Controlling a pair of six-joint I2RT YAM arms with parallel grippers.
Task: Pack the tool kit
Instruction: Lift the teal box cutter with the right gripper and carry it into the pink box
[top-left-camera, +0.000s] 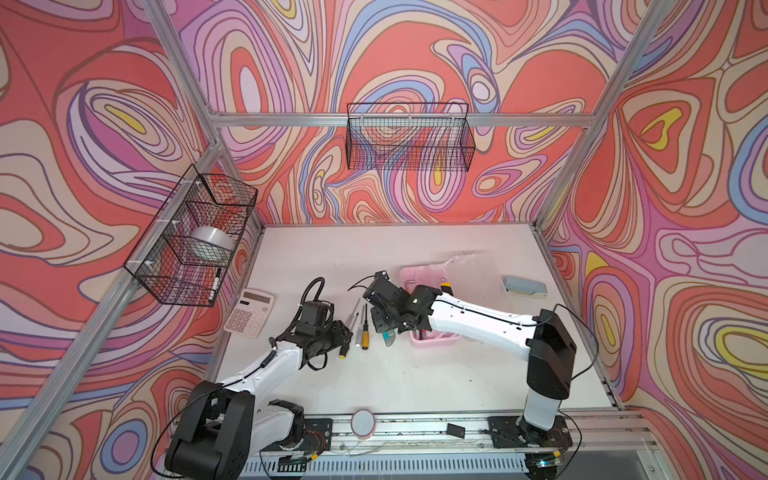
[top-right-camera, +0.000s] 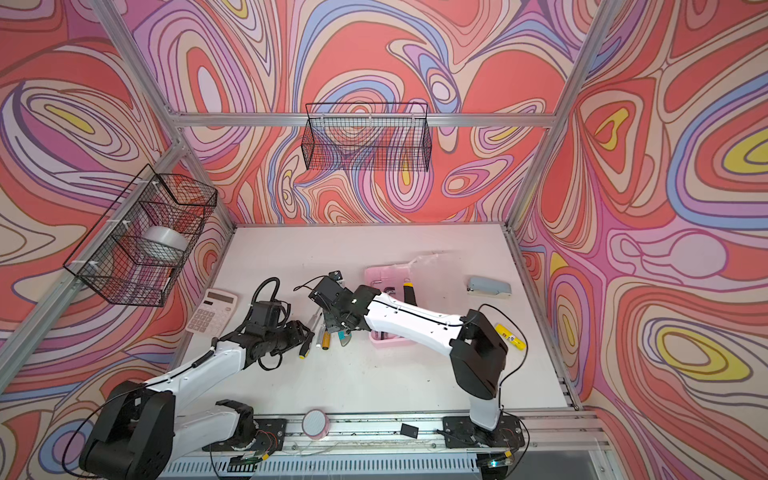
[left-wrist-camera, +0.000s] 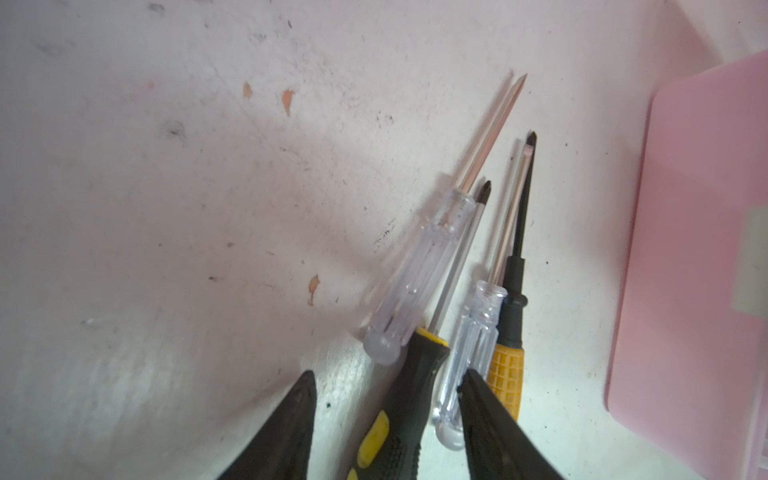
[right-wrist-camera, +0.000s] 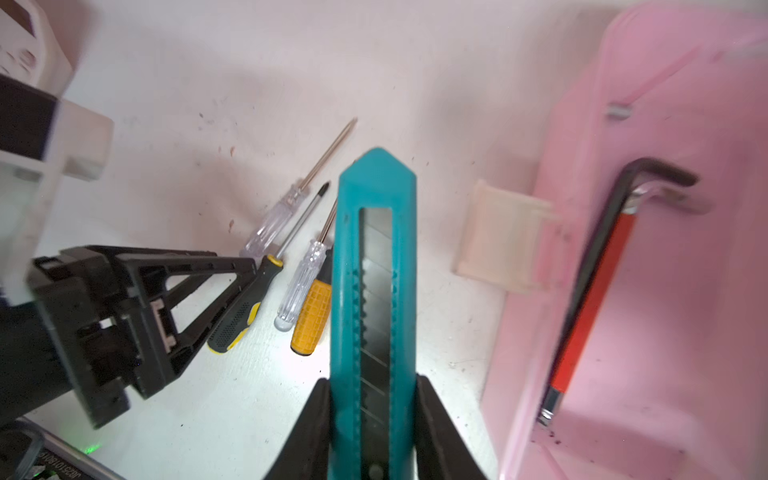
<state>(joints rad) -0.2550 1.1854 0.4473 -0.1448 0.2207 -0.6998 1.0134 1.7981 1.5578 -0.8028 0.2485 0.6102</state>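
Packing of a tool kit, mid-task. Top views: the right gripper (top-left-camera: 384, 323) is clamped on a teal knife (top-left-camera: 389, 340) just beside the near end of the open pink case (top-left-camera: 432, 341), which sits on the table (top-left-camera: 415, 382) right of centre, partly under that arm. The left gripper (top-left-camera: 343, 332) lies low at a row of screwdrivers (top-left-camera: 364, 332). Both top views show this layout. Left wrist view: the jaws are apart, with one finger (left-wrist-camera: 291, 424) on either side of the black-and-yellow handle (left-wrist-camera: 415, 382), and no contact is evident. This straddle probably prepares a grip on that tool alone. The clear handle (left-wrist-camera: 469, 353) lies very near the other finger and could be caught. Right wrist view: the fingers (right-wrist-camera: 320, 415) press both flanks of the knife's body, and blade segments show in its slot but none past the nose. The lengthwise hold likely serves to lay the knife flat in the case. The case is translucent, has a pale latch tab (right-wrist-camera: 503, 237) on its wall, and already holds hex keys (right-wrist-camera: 594, 282), one red-sleeved.
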